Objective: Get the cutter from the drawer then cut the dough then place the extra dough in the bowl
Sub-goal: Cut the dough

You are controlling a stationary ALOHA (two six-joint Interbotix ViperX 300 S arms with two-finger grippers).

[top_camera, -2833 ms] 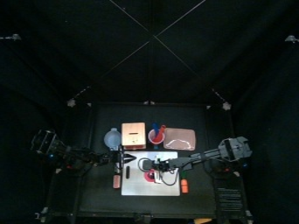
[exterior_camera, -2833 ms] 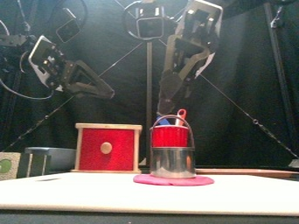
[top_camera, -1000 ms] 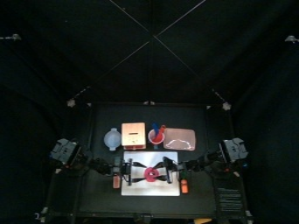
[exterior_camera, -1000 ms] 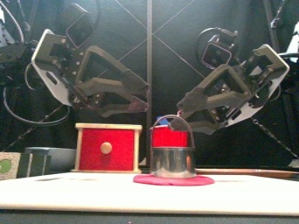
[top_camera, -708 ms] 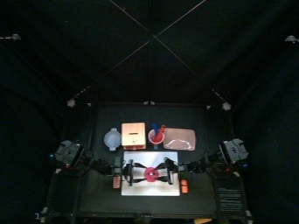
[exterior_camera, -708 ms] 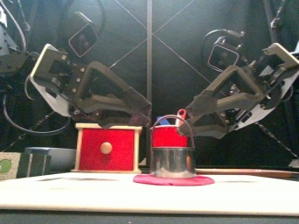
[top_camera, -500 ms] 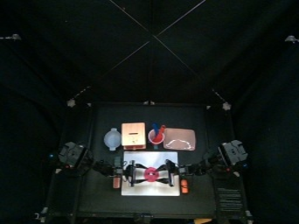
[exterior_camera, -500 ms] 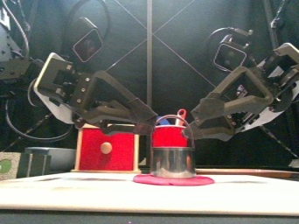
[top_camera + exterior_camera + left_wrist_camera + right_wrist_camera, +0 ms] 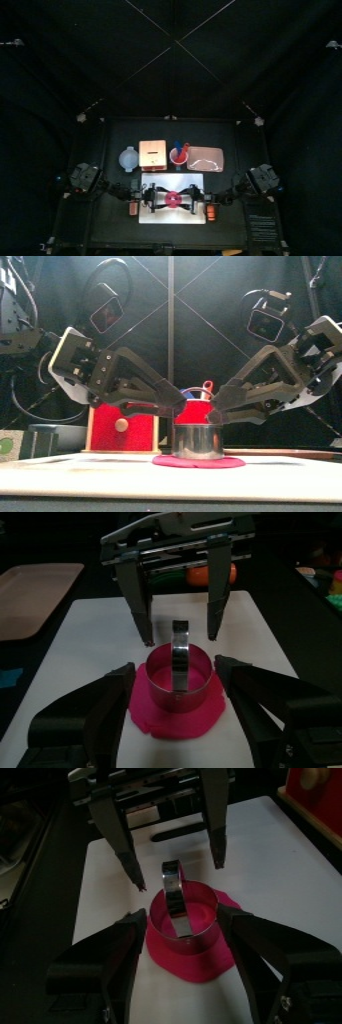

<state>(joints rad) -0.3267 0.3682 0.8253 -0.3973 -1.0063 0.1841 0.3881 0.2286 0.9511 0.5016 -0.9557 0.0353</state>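
Cutting step: cutter [image 9: 197, 442] on dough [image 9: 230, 463], left gripper [image 9: 175, 670] and right gripper [image 9: 177, 914] spread astride it; next, press down squarely.

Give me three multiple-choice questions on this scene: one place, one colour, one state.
1. Where is the cutter? A) held in the air B) upright on the dough on the white board C) lying on its side off the board
2. What colour is the drawer front? A) blue B) red C) green
3. How are the jaws of the left gripper and right gripper? A) both open B) both shut C) one shut on the cutter
Answers: 1 B, it stands on the flat dough; 2 B, red in the front view; 3 A, both wrist views show jaws spread beside the cutter.
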